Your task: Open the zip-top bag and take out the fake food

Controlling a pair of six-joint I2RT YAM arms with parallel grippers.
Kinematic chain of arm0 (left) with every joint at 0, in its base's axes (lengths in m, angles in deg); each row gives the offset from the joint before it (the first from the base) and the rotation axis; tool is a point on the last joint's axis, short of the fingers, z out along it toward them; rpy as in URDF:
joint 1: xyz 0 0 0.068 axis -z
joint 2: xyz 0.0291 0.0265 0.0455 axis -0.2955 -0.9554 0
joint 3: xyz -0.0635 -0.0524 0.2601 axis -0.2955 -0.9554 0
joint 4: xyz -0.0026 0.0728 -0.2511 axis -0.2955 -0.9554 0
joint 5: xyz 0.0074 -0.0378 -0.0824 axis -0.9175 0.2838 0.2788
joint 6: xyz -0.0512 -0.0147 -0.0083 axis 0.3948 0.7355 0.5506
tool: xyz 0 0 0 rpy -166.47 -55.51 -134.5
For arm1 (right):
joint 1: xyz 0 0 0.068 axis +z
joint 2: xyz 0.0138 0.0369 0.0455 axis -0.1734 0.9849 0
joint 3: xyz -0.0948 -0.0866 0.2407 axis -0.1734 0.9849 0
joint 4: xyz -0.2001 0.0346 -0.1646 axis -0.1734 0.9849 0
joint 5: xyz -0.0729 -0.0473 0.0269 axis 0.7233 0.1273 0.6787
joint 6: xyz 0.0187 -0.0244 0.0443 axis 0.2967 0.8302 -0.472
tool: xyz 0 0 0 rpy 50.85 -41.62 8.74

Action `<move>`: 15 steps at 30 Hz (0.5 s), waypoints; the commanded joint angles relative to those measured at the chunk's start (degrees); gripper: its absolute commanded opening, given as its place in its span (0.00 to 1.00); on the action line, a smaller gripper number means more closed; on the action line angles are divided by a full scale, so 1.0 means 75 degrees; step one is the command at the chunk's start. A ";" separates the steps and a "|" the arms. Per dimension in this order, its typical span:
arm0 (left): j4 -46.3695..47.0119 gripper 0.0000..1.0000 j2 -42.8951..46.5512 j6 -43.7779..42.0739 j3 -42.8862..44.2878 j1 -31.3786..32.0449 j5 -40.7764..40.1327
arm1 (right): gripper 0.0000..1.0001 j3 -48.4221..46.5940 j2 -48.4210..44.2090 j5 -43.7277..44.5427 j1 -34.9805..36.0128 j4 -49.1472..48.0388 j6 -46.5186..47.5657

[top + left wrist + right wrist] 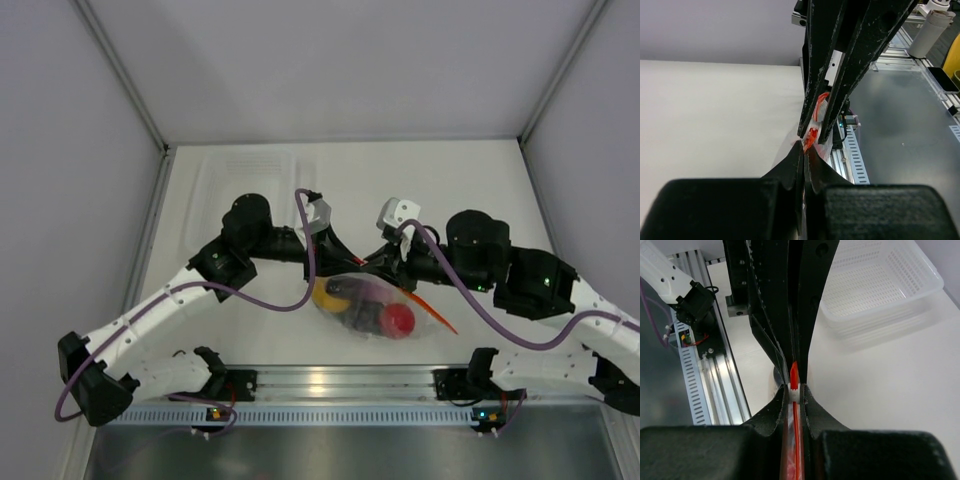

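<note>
I judge this to be the opening step: the mouth is gripped but not yet parted, and nothing is out. The left gripper (802, 150) and right gripper (794, 390) meet nose to nose above the zip-top bag (372, 305). Each has its fingers pressed together on the bag's top edge. In the right wrist view my fingers pinch the red-orange zipper strip (794, 374) with a small white piece on it. In the left wrist view they close on that same strip. The bag hangs under the two grippers at about 6 o'clock on the table (470, 190), near the front rail, with a loose tail of strip pointing to 4 o'clock. The fake food is all inside: a glossy red tomato (398, 319) at the bag's 4 o'clock, a yellow lemon (326, 296) at its 9 o'clock, and dark purple pieces between them. The film is crinkly and slack, the pieces hard and rounded. The ribbed clear tray (215, 190) sits at 11 o'clock, well apart. Next I would draw the grippers slowly apart, each holding its own lip, which I cannot confirm from here.
</note>
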 commanded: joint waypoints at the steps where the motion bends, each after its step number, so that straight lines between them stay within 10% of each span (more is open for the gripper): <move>1: 0.0744 0.00 0.0390 0.0175 0.0480 -0.0110 -0.0251 | 0.00 0.0279 -0.0319 0.0146 -0.0114 -0.0116 0.0146; 7: 0.0744 0.00 0.0507 0.0211 0.0527 -0.0122 -0.0871 | 0.00 0.0724 -0.0729 0.0554 -0.0138 -0.0023 0.0122; 15: 0.0697 0.00 0.0695 0.0514 0.0492 -0.0134 -0.4431 | 0.00 0.1416 -0.1666 0.1165 -0.0138 0.0434 -0.0299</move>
